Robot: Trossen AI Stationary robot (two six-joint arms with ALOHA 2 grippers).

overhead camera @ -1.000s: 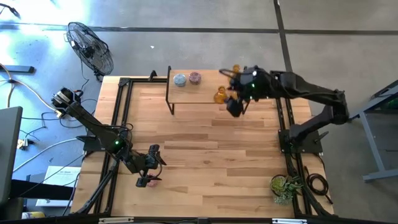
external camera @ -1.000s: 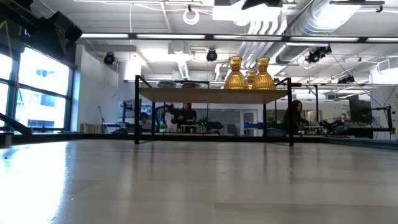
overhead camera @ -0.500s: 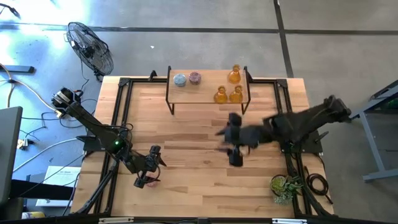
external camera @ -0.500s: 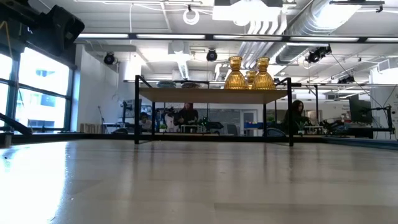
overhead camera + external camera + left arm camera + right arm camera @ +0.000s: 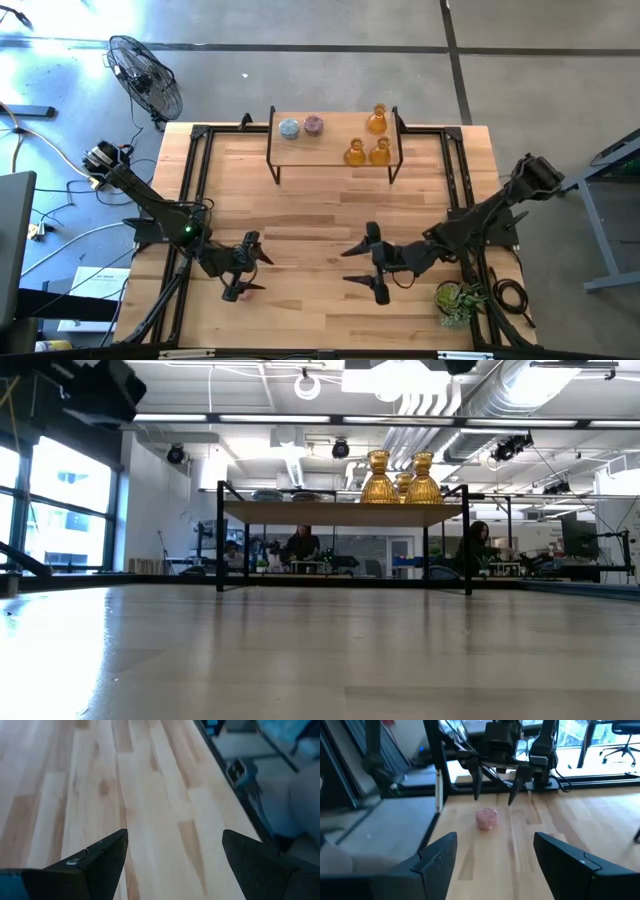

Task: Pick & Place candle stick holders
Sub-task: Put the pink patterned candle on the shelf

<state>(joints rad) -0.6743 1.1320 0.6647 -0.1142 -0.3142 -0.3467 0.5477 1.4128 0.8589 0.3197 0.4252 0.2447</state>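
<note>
Hovering high over the table (image 5: 320, 210), right gripper (image 5: 362, 270) has jaws released, empty, facing a pink holder (image 5: 487, 818) on the near-left table. Left gripper (image 5: 243, 270) hangs just beside that holder, jaws released. Three amber holders (image 5: 367, 140), one blue (image 5: 289, 128), one pink (image 5: 313, 125) stand on the raised shelf (image 5: 330, 150) at the far edge.

wooden table (image 5: 320, 215) with shelf (image 5: 335, 152), pink holder (image 5: 487, 818)
</note>
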